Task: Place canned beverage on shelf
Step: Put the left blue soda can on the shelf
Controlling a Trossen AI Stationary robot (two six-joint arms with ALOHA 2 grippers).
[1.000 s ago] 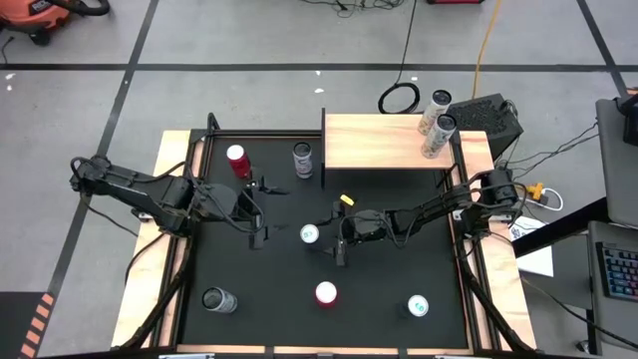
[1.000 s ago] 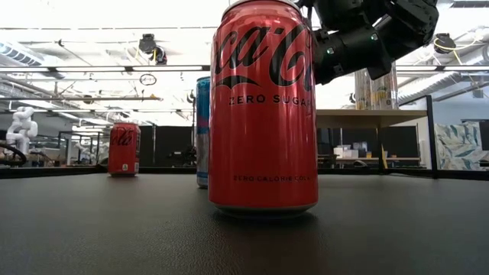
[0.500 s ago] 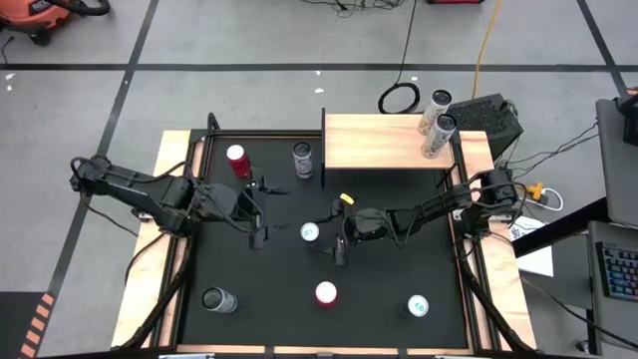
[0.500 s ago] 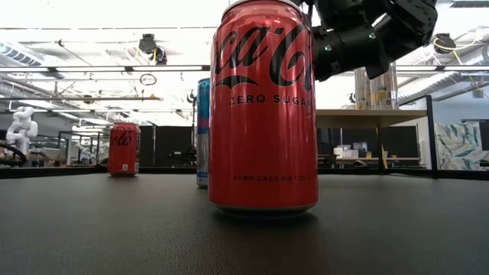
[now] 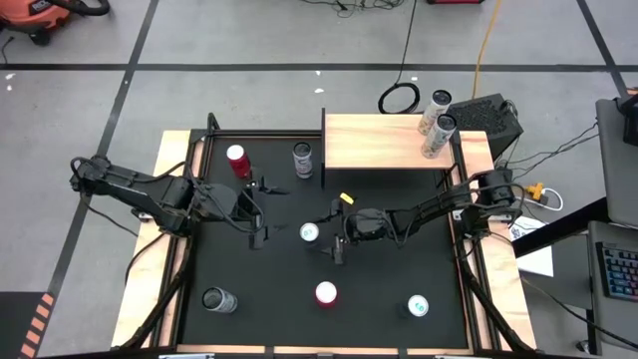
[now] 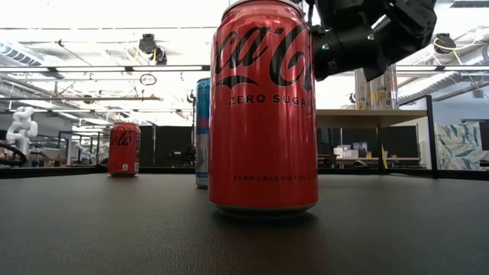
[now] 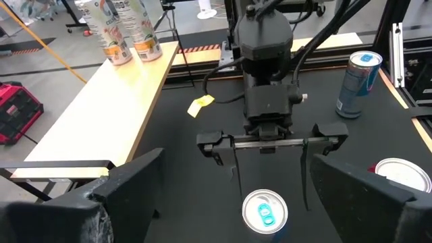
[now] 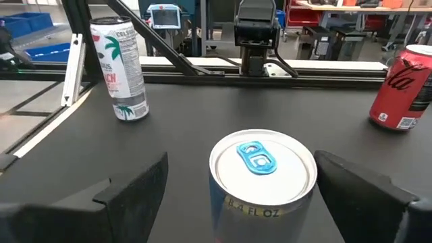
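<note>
Reaching toward the middle of the black table, the right pincer hangs with its fingers spread wide on either side of a blue-tabbed can. In the right wrist view that can stands upright between the two dark fingers, with clear table on both sides of it, so nothing is gripped. The left wrist view looks back at the same pincer from the opposite side and shows its thin fingertips just behind the can.

The left pincer waits over the left half of the table, also open and empty, pointed at the right arm.

The shelf, a pale-wood board, sits at the far right corner of the table. Two tall cans with palm-tree print stand close together at its right end, the rest of the board is bare.

Other cans are scattered across the table: a red can at far left, a pale can just beside the shelf's left edge, a red Coca-Cola Zero can near the front centre, a silver can at front left, and a blue-tabbed one at front right. In the low view the Coca-Cola can fills the foreground, with the right arm above it.
</note>
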